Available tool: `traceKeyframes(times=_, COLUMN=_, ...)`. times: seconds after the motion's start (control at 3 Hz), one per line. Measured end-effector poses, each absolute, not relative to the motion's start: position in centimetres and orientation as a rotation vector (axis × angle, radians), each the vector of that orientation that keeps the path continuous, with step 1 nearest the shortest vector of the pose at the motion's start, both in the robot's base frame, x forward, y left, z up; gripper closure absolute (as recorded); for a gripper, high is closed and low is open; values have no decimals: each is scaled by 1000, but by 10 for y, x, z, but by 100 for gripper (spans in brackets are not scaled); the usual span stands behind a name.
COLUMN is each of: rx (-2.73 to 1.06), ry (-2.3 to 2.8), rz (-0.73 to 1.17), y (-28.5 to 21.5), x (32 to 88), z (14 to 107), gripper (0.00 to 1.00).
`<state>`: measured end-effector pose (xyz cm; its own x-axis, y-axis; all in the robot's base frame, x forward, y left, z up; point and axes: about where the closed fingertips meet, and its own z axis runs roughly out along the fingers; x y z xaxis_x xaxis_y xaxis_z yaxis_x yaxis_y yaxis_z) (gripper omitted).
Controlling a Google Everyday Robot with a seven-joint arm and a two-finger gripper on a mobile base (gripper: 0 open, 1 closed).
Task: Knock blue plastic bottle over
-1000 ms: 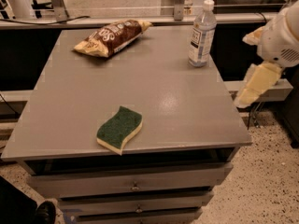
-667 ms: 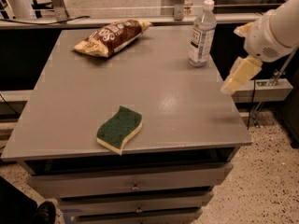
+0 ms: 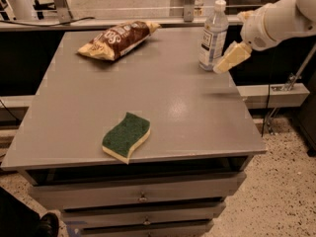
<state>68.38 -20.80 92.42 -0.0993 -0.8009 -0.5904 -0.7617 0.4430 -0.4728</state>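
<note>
- bottle (image 3: 212, 36) stands upright near the far right corner of the desk (image 3: 173, 98), yes?
- yes, white cap on top. the gripper (image 3: 224, 64) is just beside its lower part, on the right side. touching or not, i cannot tell, but it is wide open.
- i think the push should go higher, at the label, and leftward, so it tips and does not slide.
- agree, the grey top looks smooth. chip bag (image 3: 118, 38) lies toward the far left corner, green sponge (image 3: 127, 136) near the front edge, both well apart. drawers (image 3: 143, 196) below, speckled floor (image 3: 281, 181) at the right.
</note>
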Motion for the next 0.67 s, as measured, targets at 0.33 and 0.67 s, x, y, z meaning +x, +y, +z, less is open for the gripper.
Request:
traceKeyframes(times=0.33, rx=-1199, ry=1809, rz=61, y=-197, x=714, z=930, gripper=0)
traceKeyframes(times=0.67, rx=-1057, ry=1746, rz=257, y=-191, x=727, z=932, gripper=0)
